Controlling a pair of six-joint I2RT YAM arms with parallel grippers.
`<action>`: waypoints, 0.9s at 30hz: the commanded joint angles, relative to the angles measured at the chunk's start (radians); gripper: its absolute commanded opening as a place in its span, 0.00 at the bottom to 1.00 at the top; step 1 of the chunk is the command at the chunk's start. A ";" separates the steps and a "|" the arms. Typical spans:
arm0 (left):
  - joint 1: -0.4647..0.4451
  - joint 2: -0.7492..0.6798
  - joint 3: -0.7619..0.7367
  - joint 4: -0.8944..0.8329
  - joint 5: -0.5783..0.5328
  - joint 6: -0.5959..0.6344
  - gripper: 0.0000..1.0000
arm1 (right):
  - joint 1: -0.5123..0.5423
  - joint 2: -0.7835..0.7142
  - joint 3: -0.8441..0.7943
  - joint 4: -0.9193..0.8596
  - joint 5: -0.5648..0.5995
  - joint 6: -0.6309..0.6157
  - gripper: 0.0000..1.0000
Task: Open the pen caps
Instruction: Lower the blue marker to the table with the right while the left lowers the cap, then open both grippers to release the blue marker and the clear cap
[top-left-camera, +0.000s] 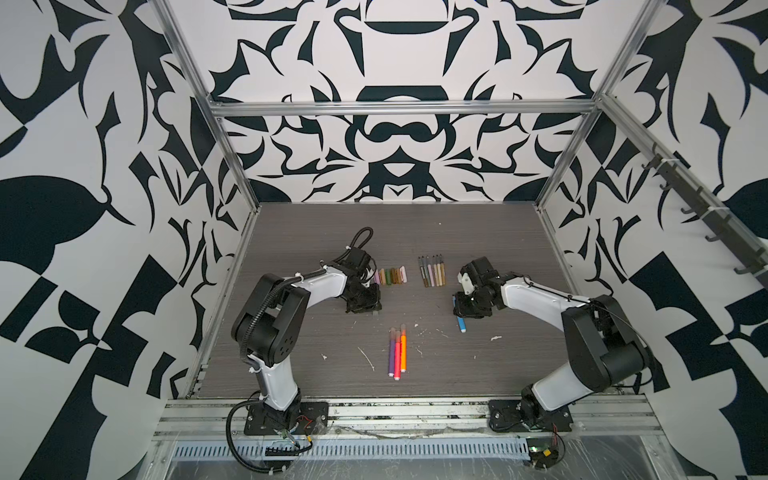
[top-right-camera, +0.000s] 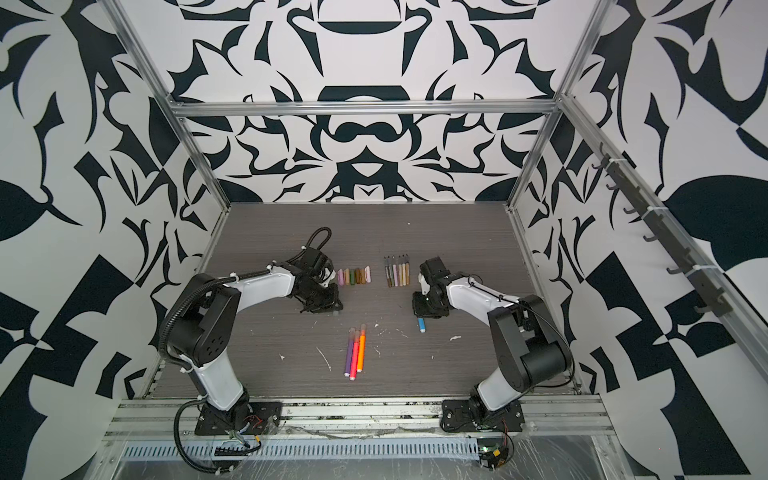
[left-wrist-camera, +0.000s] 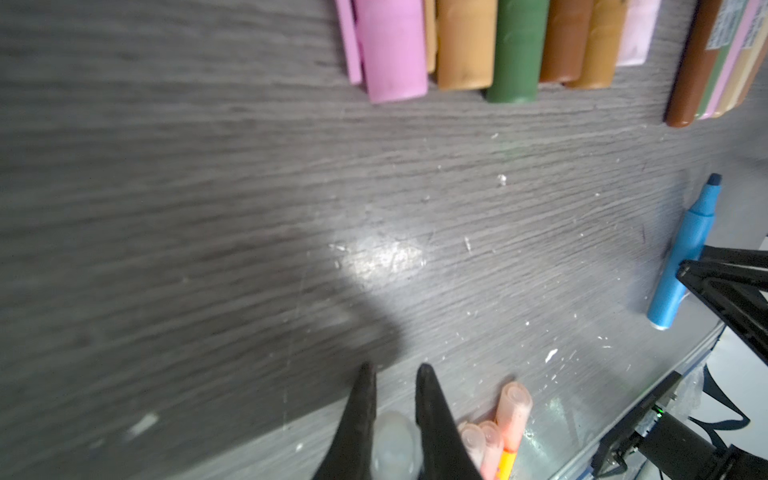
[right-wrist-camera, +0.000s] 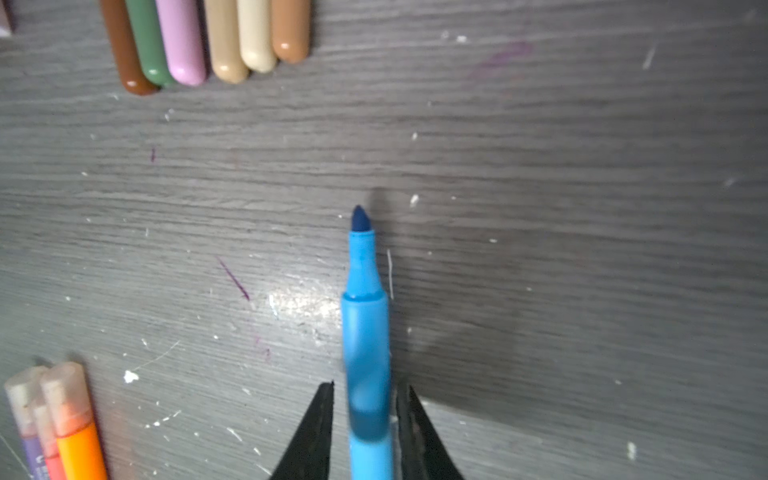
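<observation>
My left gripper (left-wrist-camera: 395, 368) is shut on a translucent, whitish pen cap (left-wrist-camera: 392, 444), held just above the table left of centre (top-left-camera: 365, 305). My right gripper (right-wrist-camera: 368, 385) is open, its fingers standing either side of the uncapped blue pen (right-wrist-camera: 365, 324) with a small gap on each side. In a top view the blue pen (top-left-camera: 461, 324) sticks out from under that gripper (top-left-camera: 467, 309). A row of opaque pen caps (top-left-camera: 390, 275) lies behind the left gripper. Several thin uncapped pens (top-left-camera: 431, 272) lie beside them. Three bright pens (top-left-camera: 397, 351) with translucent caps (left-wrist-camera: 513, 405) lie mid-table.
White scraps and scratches (top-left-camera: 495, 338) dot the grey wood-grain table (top-left-camera: 291, 374). Aluminium frame posts (top-left-camera: 232, 166) stand at the table's back corners. A metal rail (top-left-camera: 395, 409) with both arm bases runs along the front edge.
</observation>
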 joint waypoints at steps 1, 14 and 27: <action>-0.003 0.024 0.019 -0.052 -0.016 0.003 0.04 | 0.002 -0.007 0.006 -0.012 0.013 -0.010 0.39; -0.007 0.029 0.027 -0.070 -0.022 0.008 0.14 | 0.001 -0.039 0.003 -0.023 0.014 -0.006 0.43; -0.013 0.024 0.040 -0.083 -0.031 0.009 0.32 | 0.002 -0.091 -0.009 -0.040 0.011 0.006 0.43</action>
